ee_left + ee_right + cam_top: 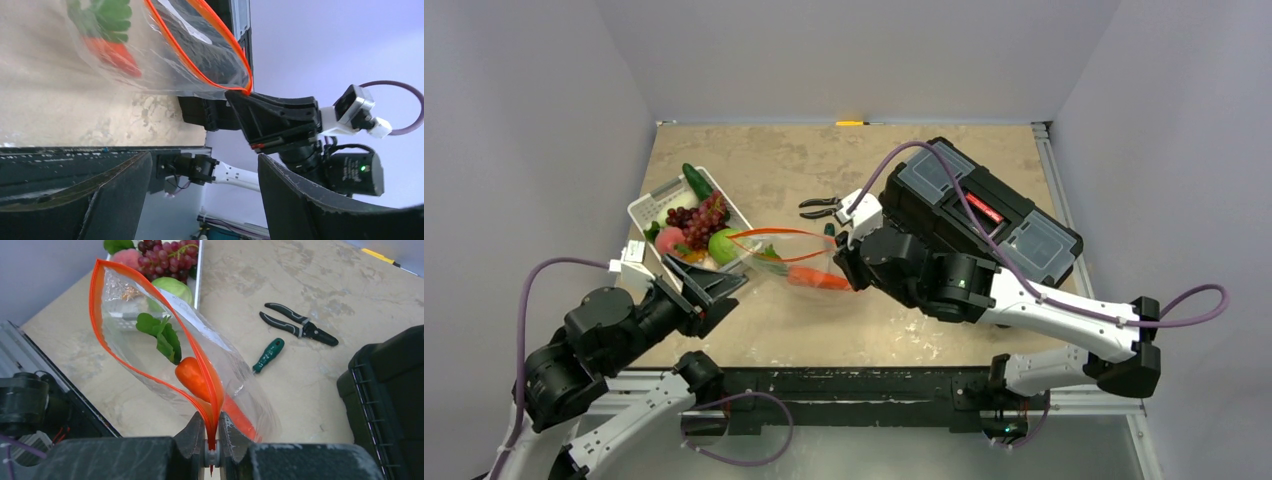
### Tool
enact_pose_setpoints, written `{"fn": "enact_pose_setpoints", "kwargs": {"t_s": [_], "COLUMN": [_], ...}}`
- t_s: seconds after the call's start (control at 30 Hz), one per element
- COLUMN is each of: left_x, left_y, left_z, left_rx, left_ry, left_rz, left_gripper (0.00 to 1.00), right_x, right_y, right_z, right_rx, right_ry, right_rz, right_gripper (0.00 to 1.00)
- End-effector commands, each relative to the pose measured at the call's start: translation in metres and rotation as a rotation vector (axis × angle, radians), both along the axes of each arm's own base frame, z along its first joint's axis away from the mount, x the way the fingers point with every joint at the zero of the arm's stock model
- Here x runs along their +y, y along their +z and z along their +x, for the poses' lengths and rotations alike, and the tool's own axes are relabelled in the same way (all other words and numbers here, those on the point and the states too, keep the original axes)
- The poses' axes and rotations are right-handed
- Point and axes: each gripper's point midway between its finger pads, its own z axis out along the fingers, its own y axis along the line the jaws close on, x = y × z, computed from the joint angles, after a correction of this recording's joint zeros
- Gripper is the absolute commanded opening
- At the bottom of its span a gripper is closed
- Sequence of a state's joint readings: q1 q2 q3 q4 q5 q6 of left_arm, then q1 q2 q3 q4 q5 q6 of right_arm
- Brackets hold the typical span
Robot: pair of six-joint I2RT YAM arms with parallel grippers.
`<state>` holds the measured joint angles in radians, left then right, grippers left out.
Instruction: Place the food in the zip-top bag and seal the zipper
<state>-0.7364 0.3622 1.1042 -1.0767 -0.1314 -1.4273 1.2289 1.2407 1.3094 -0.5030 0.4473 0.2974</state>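
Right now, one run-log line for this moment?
right claw: shut on zip-top bag corner | left claw: open, empty | carrot: inside bag | grapes, cabbage, peach, cucumber: white basket | zipper: open

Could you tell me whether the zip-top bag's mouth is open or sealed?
Open. The two sides of the zipper bow apart, joining only at the corner pinched by the right gripper; the carrot lies inside.

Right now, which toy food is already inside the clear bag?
The orange carrot with green leaves. It alone lies in the zip-top bag; the grapes, peach, cabbage and cucumber sit in the white basket.
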Motion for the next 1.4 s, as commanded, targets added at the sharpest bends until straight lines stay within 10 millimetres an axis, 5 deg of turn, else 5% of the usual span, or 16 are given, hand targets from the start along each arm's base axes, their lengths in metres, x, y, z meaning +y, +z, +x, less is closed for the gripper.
{"fn": "enact_pose_setpoints", "kwargs": {"t_s": [0.0,0.13,0.27,0.5,0.73,0.87,1.0,1.1,1.17,1.37], "left_x": [-0.028,-0.049,-0.048,-0.056,-0.058,-0.046,-0.041,-0.044,-0.048,-0.061], "left_y": [0.003,-0.007,-0.026,-0.068,-0.09,-0.087,-0.081,-0.081,-0.082,-0.083], "left_z": [0.011,0.028,0.04,0.05,0.055,0.059,0.058,0.056,0.055,0.051], "left_rx": [0.096,0.12,0.17,0.255,0.293,0.218,0.121,0.079,0.069,0.061], "left_ry": [-0.028,-0.044,0.013,0.052,0.074,0.095,0.048,-0.002,-0.032,-0.105], "left_rz": [-0.092,-0.091,-0.039,-0.052,-0.037,0.042,0.132,0.164,0.171,0.169], "left_gripper": [0.77,0.77,0.71,0.43,0.3,0.03,0.0,0.0,0.0,0.0], "right_x": [0.005,0.013,0.02,0.026,0.034,0.037,0.044,0.051,0.058,0.081], "right_y": [0.014,0.0,-0.011,-0.024,-0.028,-0.034,-0.022,0.003,0.017,0.008], "right_z": [-0.001,-0.012,-0.022,-0.026,-0.033,-0.044,-0.071,-0.084,-0.08,-0.04], "right_rx": [-0.063,-0.065,-0.035,-0.015,-0.001,0.043,0.137,0.175,0.2,0.143], "right_ry": [-0.062,-0.077,-0.075,-0.058,-0.019,0.036,0.19,0.285,0.312,0.22], "right_rz": [0.055,0.015,0.04,0.044,0.038,0.023,0.042,0.081,0.083,-0.114], "right_gripper": [0.0,0.0,0.0,0.0,0.0,0.0,0.3,0.62,0.7,0.76]}}
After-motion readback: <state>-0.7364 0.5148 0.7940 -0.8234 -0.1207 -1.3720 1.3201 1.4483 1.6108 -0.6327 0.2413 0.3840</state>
